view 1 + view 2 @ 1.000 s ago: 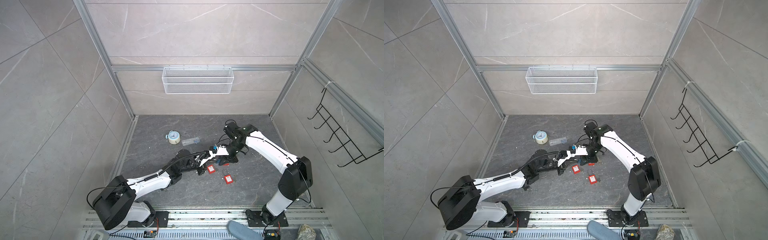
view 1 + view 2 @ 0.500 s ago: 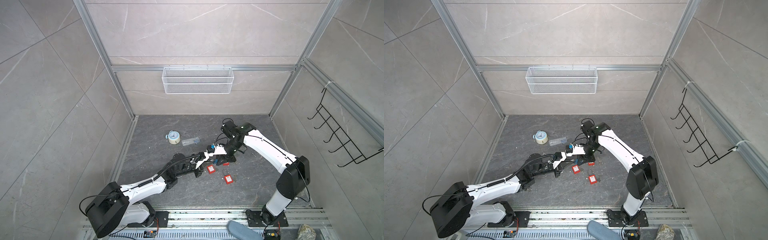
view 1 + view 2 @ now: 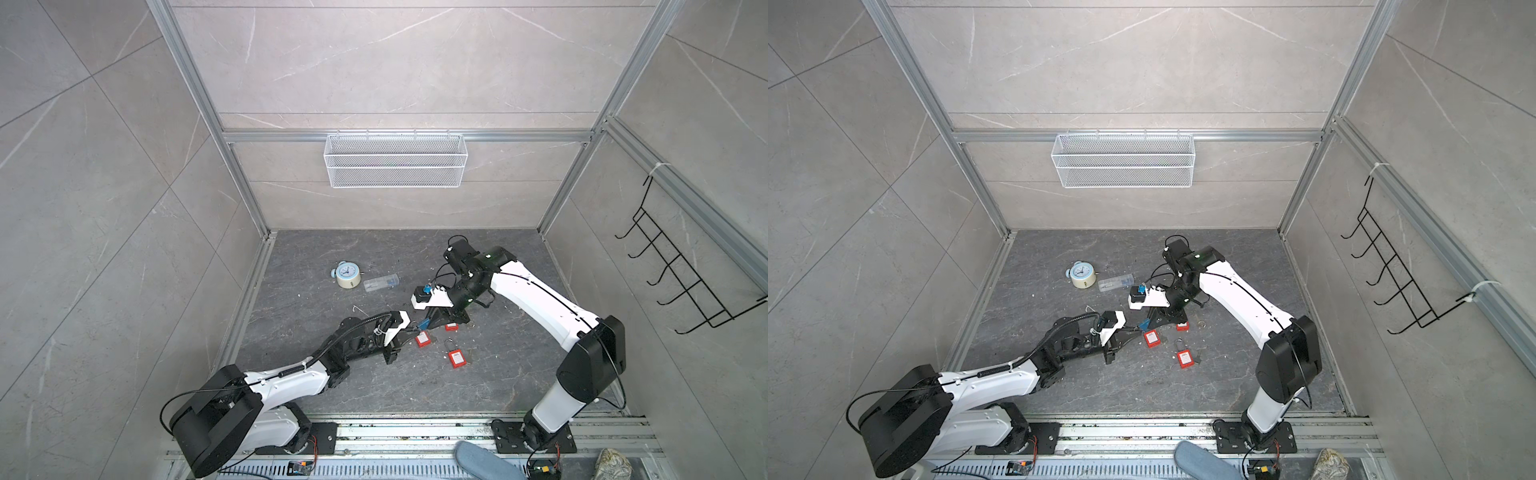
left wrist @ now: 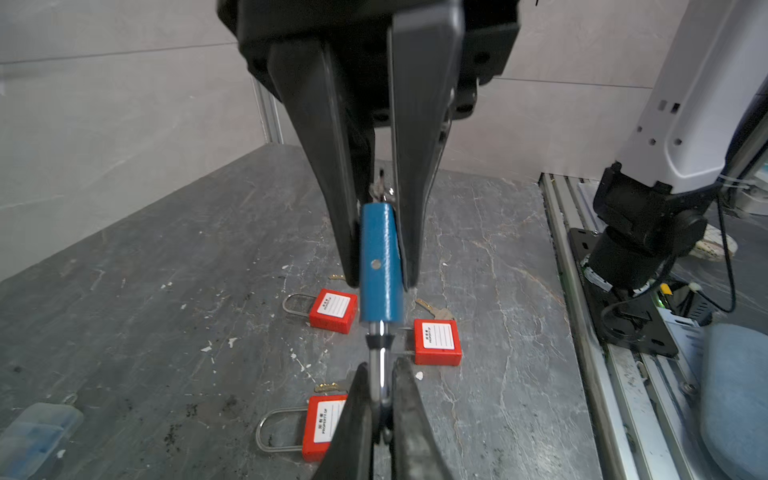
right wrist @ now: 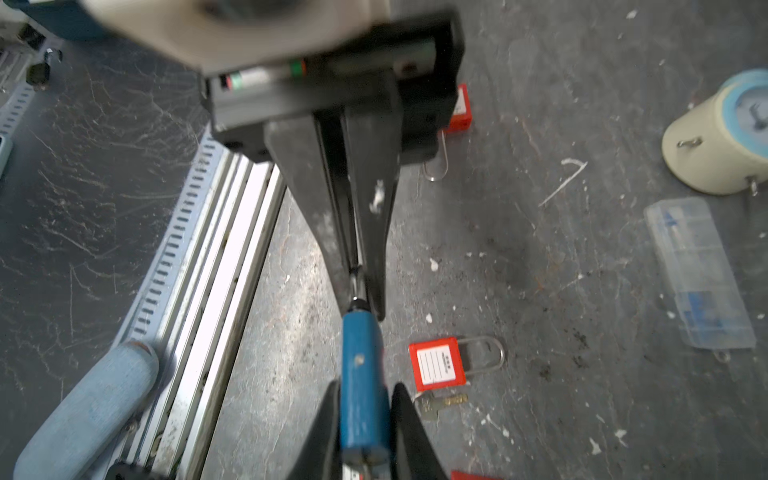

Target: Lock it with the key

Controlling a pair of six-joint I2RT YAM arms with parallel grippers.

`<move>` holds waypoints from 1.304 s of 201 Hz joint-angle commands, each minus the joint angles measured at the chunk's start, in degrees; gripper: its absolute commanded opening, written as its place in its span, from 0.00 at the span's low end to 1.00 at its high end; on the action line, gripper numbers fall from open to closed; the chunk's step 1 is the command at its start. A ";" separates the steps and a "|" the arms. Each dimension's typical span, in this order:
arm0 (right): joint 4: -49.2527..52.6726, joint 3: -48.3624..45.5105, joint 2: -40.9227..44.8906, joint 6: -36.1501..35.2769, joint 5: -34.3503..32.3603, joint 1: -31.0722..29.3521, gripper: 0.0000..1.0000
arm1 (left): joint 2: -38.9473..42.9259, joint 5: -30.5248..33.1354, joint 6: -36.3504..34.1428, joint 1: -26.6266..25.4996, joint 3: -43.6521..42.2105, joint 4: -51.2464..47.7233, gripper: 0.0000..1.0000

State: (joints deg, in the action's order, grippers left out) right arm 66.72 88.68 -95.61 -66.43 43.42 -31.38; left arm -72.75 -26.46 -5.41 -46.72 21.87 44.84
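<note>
A blue padlock (image 3: 424, 323) (image 3: 1145, 323) hangs just above the floor between the two arms. My right gripper (image 5: 365, 386) (image 3: 432, 321) is shut on its blue body (image 5: 361, 374). My left gripper (image 4: 379, 365) (image 3: 409, 330) is shut on its steel shackle (image 4: 379, 353). A small metal piece (image 4: 380, 191) pokes out at the body's far end between the right fingers; I cannot tell whether it is the key. Loose keys (image 4: 434, 309) (image 5: 440, 402) lie on the floor beside the red padlocks.
Three red padlocks (image 3: 422, 339) (image 3: 456, 358) (image 3: 451, 327) lie on the floor under and beside the grippers. A small alarm clock (image 3: 347, 275) and a clear plastic case (image 3: 381, 282) sit further back. A wire basket (image 3: 395, 160) hangs on the back wall.
Both grippers, still joined on the blue padlock, have drifted slightly left. The left arm's rear links have swung lower toward the front rail.
</note>
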 commanded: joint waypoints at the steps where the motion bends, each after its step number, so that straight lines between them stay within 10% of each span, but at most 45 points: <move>1: -16.13 1.22 4.73 4.32 20.36 -0.44 0.00 | -3.10 -10.19 -2.00 -2.59 -2.00 -10.81 0.00; 110: -12.85 -4.96 4.13 2.12 19.26 0.79 0.00 | 9.50 -10.54 -3.88 0.05 1.61 -18.38 0.00; 262: -40.85 -23.49 8.21 21.97 21.24 0.77 0.00 | 12.68 -11.51 -12.91 2.50 15.03 -28.21 0.00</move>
State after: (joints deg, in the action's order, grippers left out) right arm 32.38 67.05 -87.31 -46.41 65.10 -30.48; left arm -62.22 -29.10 -13.56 -43.88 31.79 11.09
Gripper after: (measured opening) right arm 0.183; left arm 0.077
